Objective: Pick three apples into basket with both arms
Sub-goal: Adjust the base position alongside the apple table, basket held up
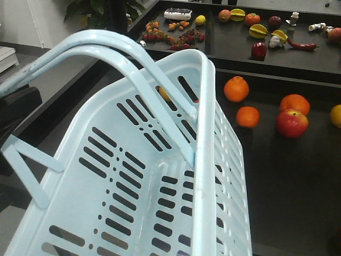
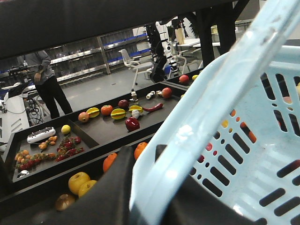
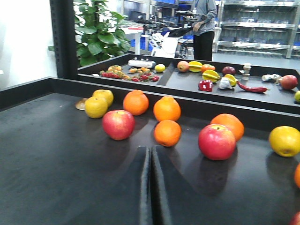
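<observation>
Over the table (image 1: 277, 176), front view: the basket (image 1: 133, 176) is hanging tilted, filling the left and centre with its two hoop handles raised; no apple is showing inside it.
Front view, apple: one red apple (image 1: 292, 123) is lying at the right, just beside an orange (image 1: 294, 103); the other two are not showing here.
Front view, risk: the basket is blocking the left half of the table, so fruit there is going unseen. On such a tilt, a dropped apple is likely to be rolling to the low end or bouncing out.
Left wrist view, fingers: the left fingers (image 2: 115, 187) are sitting closed around the basket's handle bar, dark on both sides of it.
Left wrist view, risk: the smooth bar is looking apt to slide or swing in so narrow a hold as weight is landing inside.
Right wrist view, fingers: the right fingers (image 3: 140, 187) are pressing together with only a slit between them, holding nothing, low over the table.
Right wrist view, apples: the left apple (image 3: 118, 124) is lying far-left of the fingers and the right apple (image 3: 216, 141) far-right; a red edge in the near right corner is too cropped to name.
Right wrist view, risk: the fingers are needing to open wide first. A middle orange (image 3: 167, 132) and a rear orange (image 3: 228, 125) are crowding the apples, inviting a wrong pick or a nudge that sets round fruit rolling.
</observation>
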Available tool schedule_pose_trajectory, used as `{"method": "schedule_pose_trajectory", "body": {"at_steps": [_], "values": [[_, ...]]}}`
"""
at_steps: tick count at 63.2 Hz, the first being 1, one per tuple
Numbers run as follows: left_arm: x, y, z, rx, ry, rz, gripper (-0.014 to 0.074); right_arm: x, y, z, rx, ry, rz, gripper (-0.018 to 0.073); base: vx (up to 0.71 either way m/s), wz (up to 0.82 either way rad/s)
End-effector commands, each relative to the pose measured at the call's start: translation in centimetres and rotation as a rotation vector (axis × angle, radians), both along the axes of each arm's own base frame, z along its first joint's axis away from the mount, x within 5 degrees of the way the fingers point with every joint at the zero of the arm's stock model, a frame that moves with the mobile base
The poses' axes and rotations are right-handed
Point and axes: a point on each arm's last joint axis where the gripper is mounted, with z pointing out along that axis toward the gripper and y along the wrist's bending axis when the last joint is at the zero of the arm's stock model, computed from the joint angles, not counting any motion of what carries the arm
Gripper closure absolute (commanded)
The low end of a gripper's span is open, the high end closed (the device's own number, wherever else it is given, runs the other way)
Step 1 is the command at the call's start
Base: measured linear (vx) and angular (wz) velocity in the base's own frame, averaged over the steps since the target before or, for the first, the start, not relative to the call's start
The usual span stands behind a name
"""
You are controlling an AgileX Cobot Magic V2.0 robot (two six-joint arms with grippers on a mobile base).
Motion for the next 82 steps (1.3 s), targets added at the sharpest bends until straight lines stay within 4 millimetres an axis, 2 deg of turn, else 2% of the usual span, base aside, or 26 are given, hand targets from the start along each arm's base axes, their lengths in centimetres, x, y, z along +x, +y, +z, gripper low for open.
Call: {"method": "schedule_pose_trajectory", "body": {"at_steps": [1, 82], "values": [[-0.05, 0.25, 1.01, -0.019, -0.025, 0.026, 0.0603, -0.03, 0.05, 0.25, -0.011, -0.07, 0.004, 0.0568, 0.09, -0.16], [-0.05, 0.25, 1.01, -0.019, -0.025, 0.026, 0.0603, -0.03, 0.05, 0.25, -0.011, -0.07, 0.004, 0.0568, 0.07, -0.18]]}}
